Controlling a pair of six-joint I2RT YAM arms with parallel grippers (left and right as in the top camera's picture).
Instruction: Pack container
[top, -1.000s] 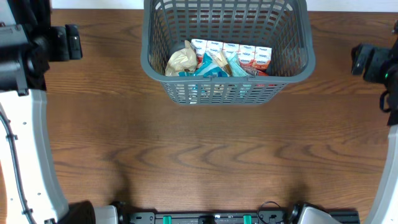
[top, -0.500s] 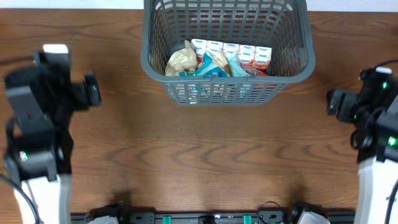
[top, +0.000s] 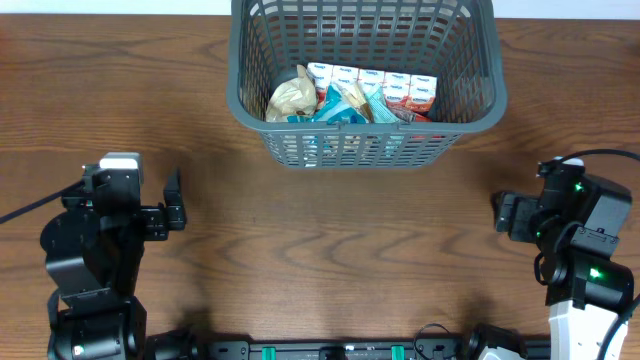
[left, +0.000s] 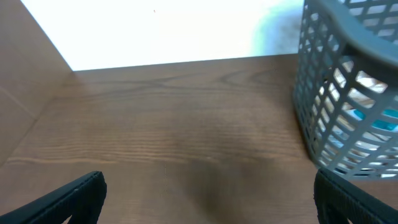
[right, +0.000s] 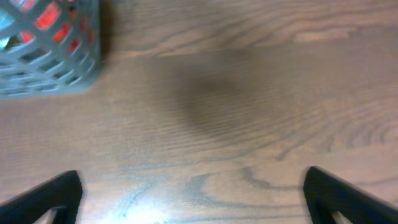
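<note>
Container (top: 350, 150), opening upward, long axis left-right, snack packets (top: 372, 96) inside

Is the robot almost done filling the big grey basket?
Probably nearly done. Small snack packets already lie inside the dark grey slotted plastic basket. Nothing is in hand: left end effector and right end effector are open, empty. I see no packets outside it.

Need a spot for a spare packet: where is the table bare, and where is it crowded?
The table is bare between the left gripper and right gripper, on the robot's side of the container. Packets crowd its floor.
</note>
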